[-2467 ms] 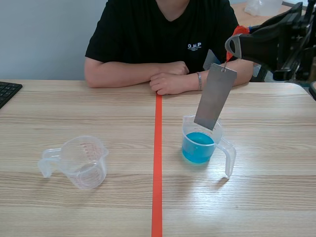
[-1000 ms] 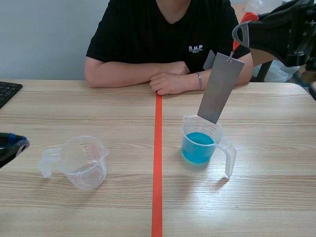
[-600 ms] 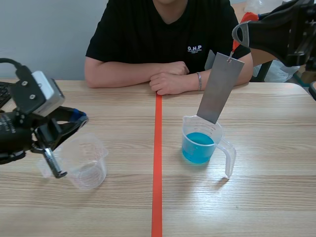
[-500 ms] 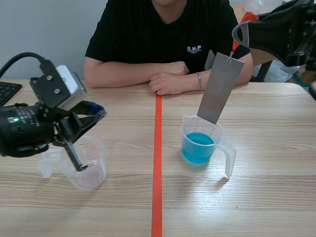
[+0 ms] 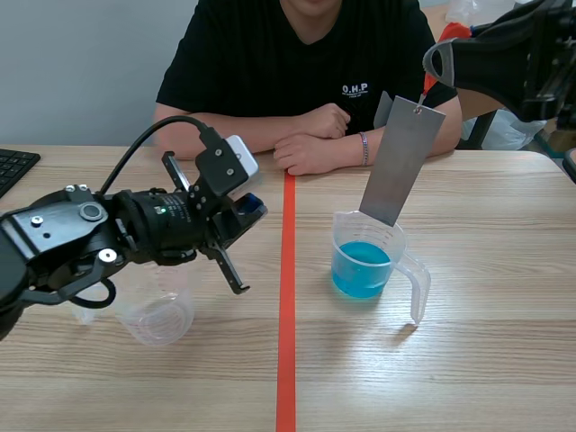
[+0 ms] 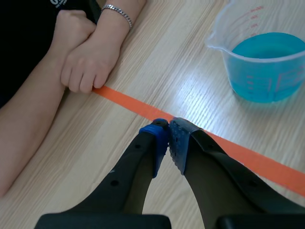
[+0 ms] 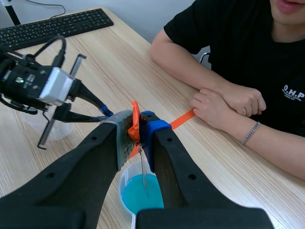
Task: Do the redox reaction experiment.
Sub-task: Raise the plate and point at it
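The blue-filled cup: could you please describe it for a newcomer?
Find the orange tape line on the table. The cup stands beside it, below the hanging metal plate. Unlike the empty cup across the line, it holds blue liquid.

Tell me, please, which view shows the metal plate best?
The scene view: the plate hangs broadside by its tag from the right gripper over the cup. The right wrist view shows it edge-on, a thin line under that gripper; the left wrist view misses it.
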Motion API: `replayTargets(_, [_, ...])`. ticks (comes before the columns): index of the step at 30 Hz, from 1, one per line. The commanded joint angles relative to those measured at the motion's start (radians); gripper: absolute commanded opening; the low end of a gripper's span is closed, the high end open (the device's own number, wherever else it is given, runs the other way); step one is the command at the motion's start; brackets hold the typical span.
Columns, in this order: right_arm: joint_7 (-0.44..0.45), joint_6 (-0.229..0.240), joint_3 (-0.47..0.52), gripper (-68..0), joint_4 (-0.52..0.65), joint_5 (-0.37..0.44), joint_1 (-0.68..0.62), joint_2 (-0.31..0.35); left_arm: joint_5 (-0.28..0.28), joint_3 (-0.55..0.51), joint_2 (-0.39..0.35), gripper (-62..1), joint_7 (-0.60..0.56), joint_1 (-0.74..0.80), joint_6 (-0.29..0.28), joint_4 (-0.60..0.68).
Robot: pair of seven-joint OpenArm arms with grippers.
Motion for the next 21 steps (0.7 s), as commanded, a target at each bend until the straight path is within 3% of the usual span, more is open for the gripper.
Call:
replayTargets(1, [0.012,-0.004,0.011,-66.2,0.018,0.013,0.019,0.016,0.008,0.006,0.026,-56.0,-0.016,-0.026,0.005,0.01])
replayTargets(11, [0.012,-0.004,0.011,-66.2,0.018,0.013,0.019,0.016,0.011,0.111,0.145,-56.0,-0.021,-0.114,-0.025,-0.123])
replayTargets(21, [0.011,-0.004,0.011,-66.2,0.018,0.013,0.019,0.016,-0.011,0.138,0.198,-56.0,-0.02,-0.145,-0.05,-0.155])
